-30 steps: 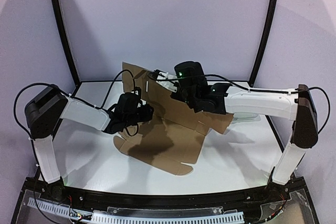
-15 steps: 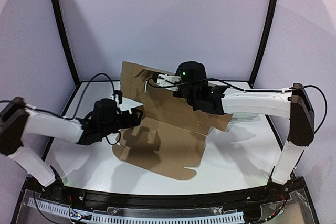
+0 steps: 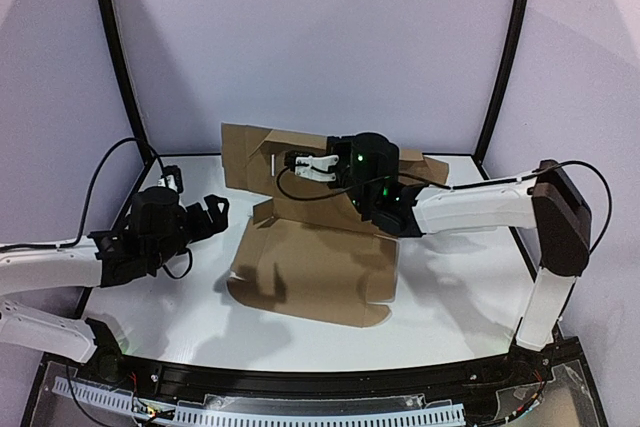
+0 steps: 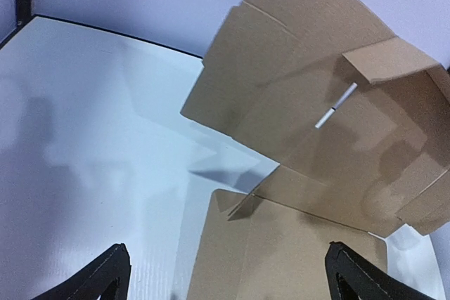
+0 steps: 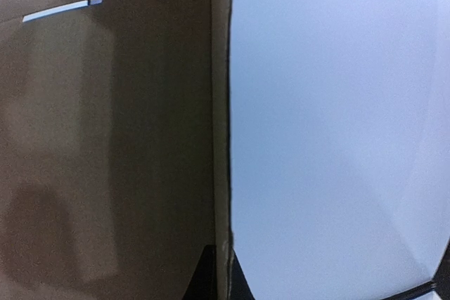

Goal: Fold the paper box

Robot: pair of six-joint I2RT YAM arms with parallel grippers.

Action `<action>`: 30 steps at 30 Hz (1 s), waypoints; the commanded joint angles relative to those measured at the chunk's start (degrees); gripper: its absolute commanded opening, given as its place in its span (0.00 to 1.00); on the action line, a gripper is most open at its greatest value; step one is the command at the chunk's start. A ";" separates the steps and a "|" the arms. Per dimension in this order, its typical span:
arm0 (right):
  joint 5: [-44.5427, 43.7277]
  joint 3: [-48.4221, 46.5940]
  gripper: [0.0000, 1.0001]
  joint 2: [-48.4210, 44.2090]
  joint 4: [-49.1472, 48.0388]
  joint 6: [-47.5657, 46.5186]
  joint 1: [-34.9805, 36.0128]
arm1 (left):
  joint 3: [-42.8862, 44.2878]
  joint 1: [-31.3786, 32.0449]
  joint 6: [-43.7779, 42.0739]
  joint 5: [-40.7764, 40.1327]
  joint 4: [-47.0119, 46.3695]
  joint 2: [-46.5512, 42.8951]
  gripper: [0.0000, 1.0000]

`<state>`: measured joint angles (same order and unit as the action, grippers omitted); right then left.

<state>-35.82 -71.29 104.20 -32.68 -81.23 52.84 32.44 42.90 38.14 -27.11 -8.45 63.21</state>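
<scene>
The left pincer (image 3: 205, 215) stands spread as wide as it goes and has hold of nothing. A second ago it was half closed right at the box's left fold. It has since let go and drawn back to the left, well apart from the cardboard. The right pincer (image 3: 318, 165) is clamped tight on the top edge of the raised rear panel; its wrist view shows that thin edge running down between its dark fingertips (image 5: 204, 282).

The paper box (image 3: 310, 272), a plain brown die-cut cardboard sheet with flaps and slits, lies mid-way across the white worktop (image 3: 460, 297). One broad panel lies flat, the rear panel stands up from the crease behind it, and a small side flap (image 3: 262, 215) is lifted at the left corner.

After the left release, the upright panel seems to depend on the right grip alone. The folding looks only begun, and the left arm is free to go for another flap.

In the overhead view the right arm covers the box's right end, so how the flaps lie there cannot be told. The right wrist view is too close, showing only a brown wall with one pale slit (image 5: 62, 8) beside bare worktop. The left wrist view cuts its own fingers to two black tips.
</scene>
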 commanded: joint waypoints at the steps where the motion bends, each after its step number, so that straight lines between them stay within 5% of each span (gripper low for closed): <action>1: 1.61 3.64 0.00 3.20 -17.64 -8.87 0.25 | -2.62 -1.63 3.99 -2.47 4.21 -2.62 0.99; 10: 2.63 8.11 0.00 13.13 -43.06 -21.34 2.30 | -3.35 -3.32 5.55 2.08 3.02 -0.77 1.00; 24: 1.35 13.87 0.00 16.78 -49.31 -22.13 4.79 | 2.16 -4.57 2.37 13.20 1.90 -1.84 1.00; 30: 1.48 14.67 0.00 14.93 -49.31 -20.90 4.82 | 8.08 -7.28 0.81 9.26 9.65 -3.00 1.00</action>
<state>-33.23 -58.42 119.15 -76.36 -102.78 57.01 36.21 38.44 40.66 -16.34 -4.94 61.71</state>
